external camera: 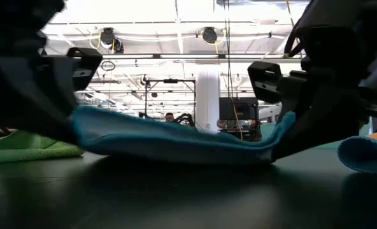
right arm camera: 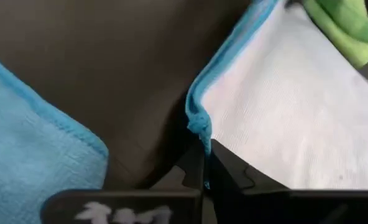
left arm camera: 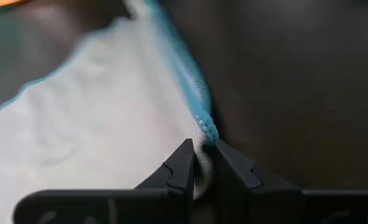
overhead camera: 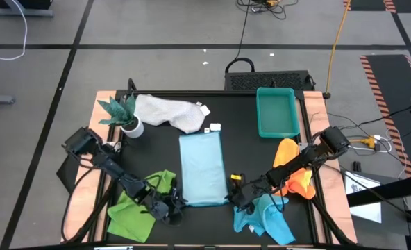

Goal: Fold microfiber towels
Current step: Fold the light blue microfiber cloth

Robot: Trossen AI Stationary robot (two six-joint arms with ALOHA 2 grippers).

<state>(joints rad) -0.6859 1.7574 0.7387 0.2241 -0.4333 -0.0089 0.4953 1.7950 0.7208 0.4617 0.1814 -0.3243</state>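
Observation:
A pale blue towel (overhead camera: 203,169) lies as a long strip down the middle of the black table, its far end flat on the top. My left gripper (left arm camera: 204,163) is shut on its near left corner and my right gripper (right arm camera: 206,167) on its near right corner. In the low view the towel's near edge (external camera: 176,138) sags between the two raised corners. My left gripper pinches the towel's near left corner (left arm camera: 204,132) between its two fingers, slanting down from the near left. The corner is raised a little off the table; how many layers it has, I cannot tell. My right gripper pinches the near right corner (right arm camera: 199,127) at the hemmed edge between its two fingers, slanting down from the near right. That corner is raised too (external camera: 284,130), and the edge between the corners hangs slack onto the table.
A lime green towel (overhead camera: 139,205) lies crumpled under my left arm. A turquoise towel (overhead camera: 264,219) and an orange one (overhead camera: 292,167) lie by my right arm. At the back are a white-grey towel (overhead camera: 167,111), a potted plant (overhead camera: 122,114) and a teal tray (overhead camera: 277,111).

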